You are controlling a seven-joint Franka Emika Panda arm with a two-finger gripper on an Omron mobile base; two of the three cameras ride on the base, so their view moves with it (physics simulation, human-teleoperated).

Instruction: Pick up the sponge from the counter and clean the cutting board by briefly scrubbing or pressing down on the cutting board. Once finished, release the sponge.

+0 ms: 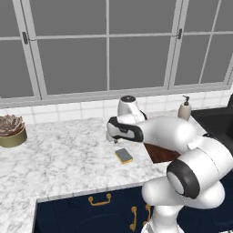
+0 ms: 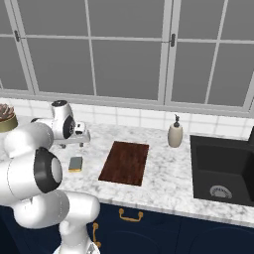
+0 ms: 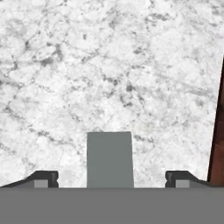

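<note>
The sponge (image 1: 124, 156) lies flat on the marbled counter (image 1: 59, 154), just left of the dark reddish-brown cutting board (image 1: 161, 154). In the right base view the sponge (image 2: 75, 163) sits a short way left of the board (image 2: 125, 162). My gripper (image 1: 109, 138) hangs above the counter, slightly behind and left of the sponge. In the hand view the gripper (image 3: 111, 179) is open, its fingertips (image 3: 43, 178) spread wide, and the sponge's grey-green top (image 3: 109, 159) shows between them, below the hand. The board's edge (image 3: 217, 148) runs along the right side.
A soap dispenser (image 2: 174, 134) stands at the back between the board and the black sink (image 2: 223, 168). A potted succulent (image 1: 11, 131) sits far left on the counter. Windows and a tiled wall close off the back.
</note>
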